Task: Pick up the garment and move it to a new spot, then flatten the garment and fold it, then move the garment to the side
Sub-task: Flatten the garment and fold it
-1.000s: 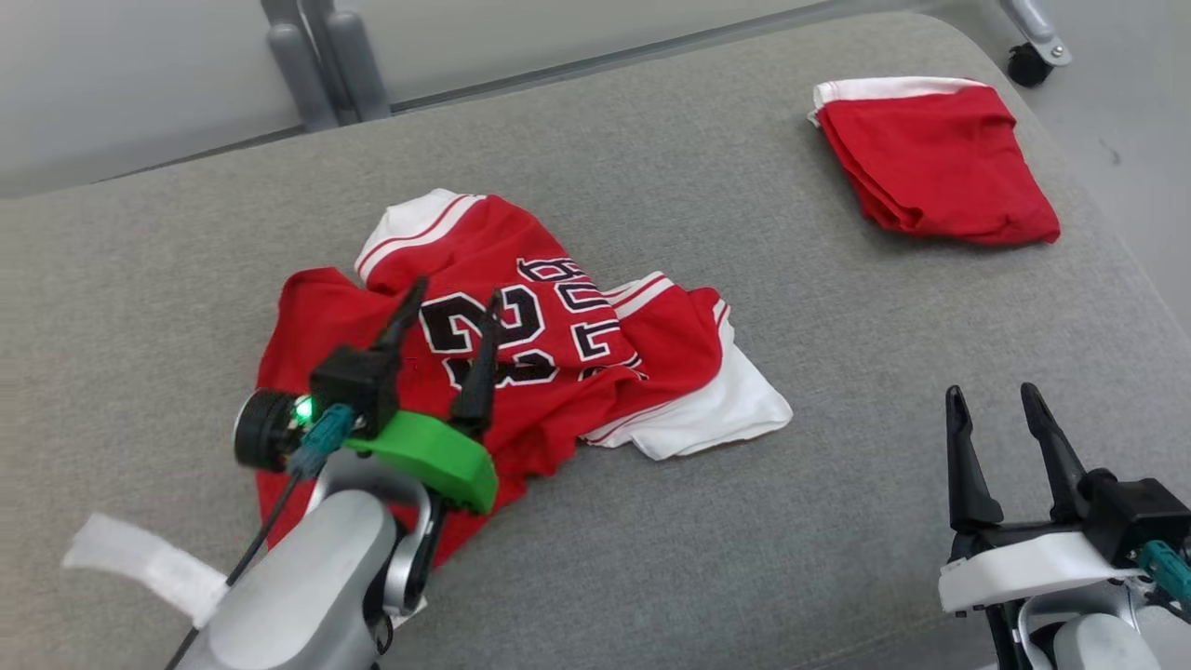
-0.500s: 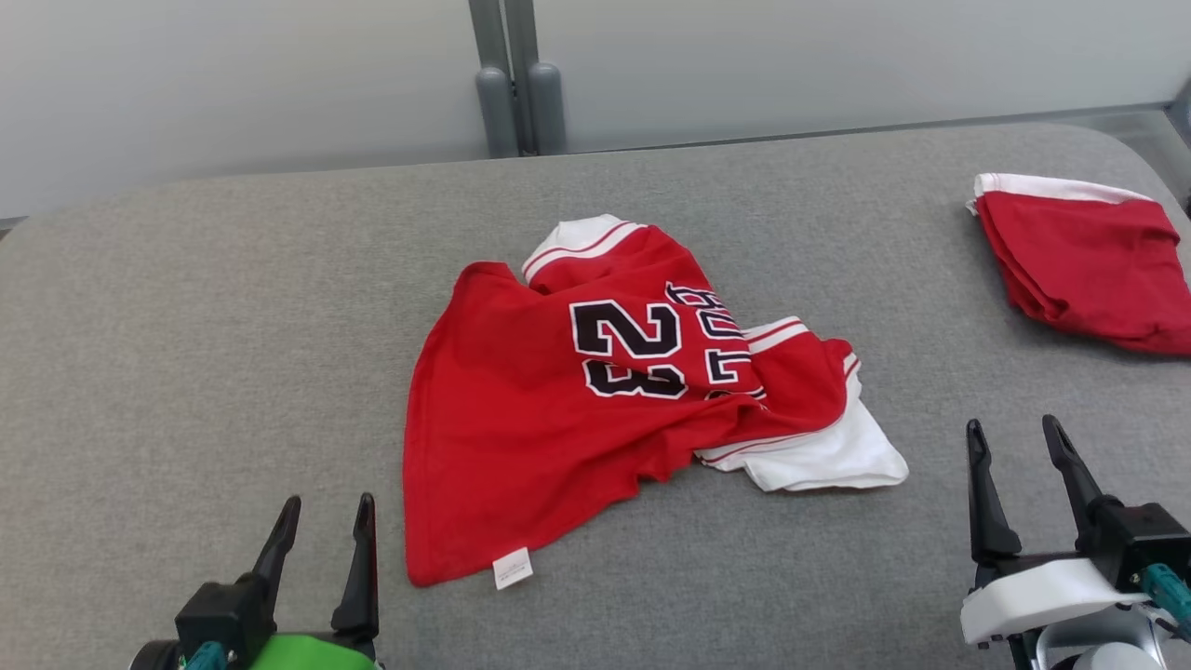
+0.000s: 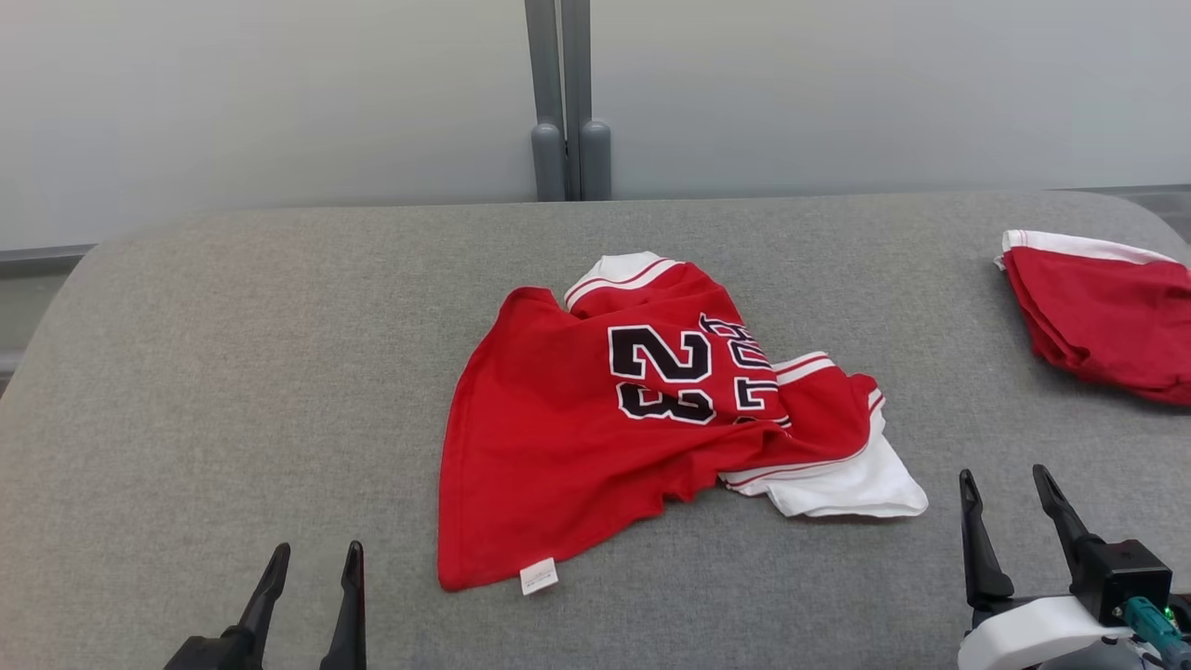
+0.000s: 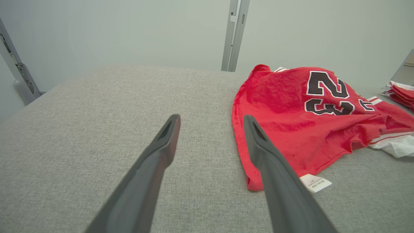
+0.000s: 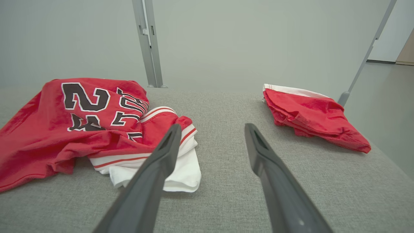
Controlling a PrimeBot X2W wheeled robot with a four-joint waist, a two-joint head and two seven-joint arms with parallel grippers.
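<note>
A crumpled red garment (image 3: 595, 437) with a black "23" and white-trimmed sleeves lies in the middle of the grey padded table (image 3: 233, 391); a small white tag shows at its near hem. It also appears at right in the left wrist view (image 4: 300, 119) and at left in the right wrist view (image 5: 71, 129). My left gripper (image 3: 312, 556) stands open at the lower left, short of the garment's near-left corner and apart from it. At the lower right my right gripper (image 3: 1005, 484) is open, just right of the white sleeve, holding nothing.
A folded red garment with a white band (image 3: 1103, 312) lies at the table's far right edge, also seen in the right wrist view (image 5: 310, 115). A grey post (image 3: 566, 102) stands behind the table against a pale wall. The table's left half is bare fabric.
The left gripper has drawn back off the garment to the lower left, empty. The head camera has swung, so the whole scene has shifted. The garment lies where it was.
</note>
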